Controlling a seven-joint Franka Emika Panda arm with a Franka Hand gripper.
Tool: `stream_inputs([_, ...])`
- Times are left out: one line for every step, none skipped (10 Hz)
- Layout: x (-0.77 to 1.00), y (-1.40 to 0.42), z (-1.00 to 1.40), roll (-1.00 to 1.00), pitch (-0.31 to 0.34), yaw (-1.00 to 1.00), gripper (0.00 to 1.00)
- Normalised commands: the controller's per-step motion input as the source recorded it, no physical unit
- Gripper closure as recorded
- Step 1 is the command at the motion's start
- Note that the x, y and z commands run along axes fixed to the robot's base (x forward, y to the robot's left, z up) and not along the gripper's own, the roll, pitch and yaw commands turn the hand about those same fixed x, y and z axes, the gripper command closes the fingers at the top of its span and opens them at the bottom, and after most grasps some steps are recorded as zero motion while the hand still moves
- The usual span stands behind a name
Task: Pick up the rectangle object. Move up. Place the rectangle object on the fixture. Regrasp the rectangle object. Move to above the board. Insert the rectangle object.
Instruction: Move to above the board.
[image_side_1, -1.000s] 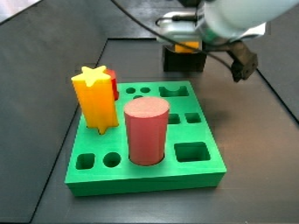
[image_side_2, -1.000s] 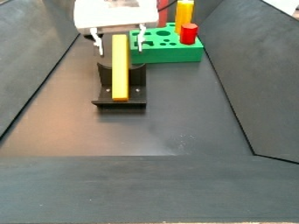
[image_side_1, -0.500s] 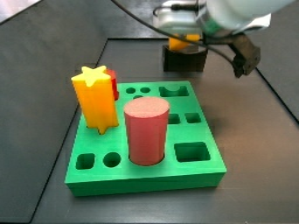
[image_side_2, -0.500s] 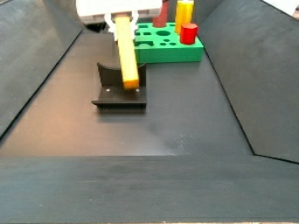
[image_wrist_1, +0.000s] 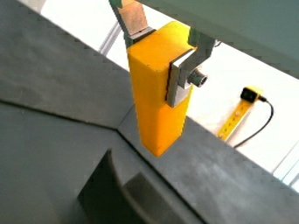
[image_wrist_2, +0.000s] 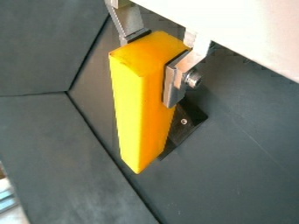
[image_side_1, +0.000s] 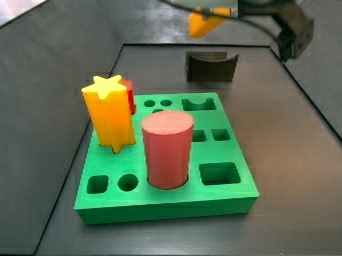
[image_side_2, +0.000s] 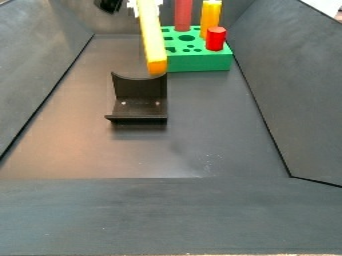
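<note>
**Bar held clear above fixture; board carries three pieces**

We count one rectangle object (image_side_2: 148, 36), one fixture (image_side_2: 138, 97), one board (image_side_1: 167, 190), one yellow star-topped post (image_side_1: 108, 112) and two red cylinders (image_side_1: 168, 148).

The gripper (image_wrist_1: 159, 54) sits at the upper edge of both side views and is largely cut off there; in a side view only a scrap of orange (image_side_1: 209, 17) shows beneath it. In both wrist views its two silver fingers (image_wrist_2: 177, 75) are closed against opposite faces of the rectangle object (image_wrist_2: 142, 103), gripping it near its upper end, the bar hanging below them.

The bar is in the air, above the fixture and apart from it. The fixture's notch (image_side_1: 211, 58) holds nothing.

On the board, the star post and the cylinders stand upright in holes; the remaining holes we can see are unfilled. We cannot tell the shape of the holes behind the post.
</note>
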Motion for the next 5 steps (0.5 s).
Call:
stream_inputs([-0.14,-0.1,1.0,-0.04,-0.077,0.0,1.0])
stream_inputs([-0.14,-0.09,1.0,-0.04,-0.067,-0.02,1.0])
stream_inputs([-0.13,-0.07,1.0,-0.04,-0.051,-0.04,1.0])
stream_inputs([-0.12,-0.05,1.0,-0.05,-0.029,-0.05,1.0])
stream_inputs([-0.11,-0.04,0.9,-0.05,-0.007,-0.06,1.0])
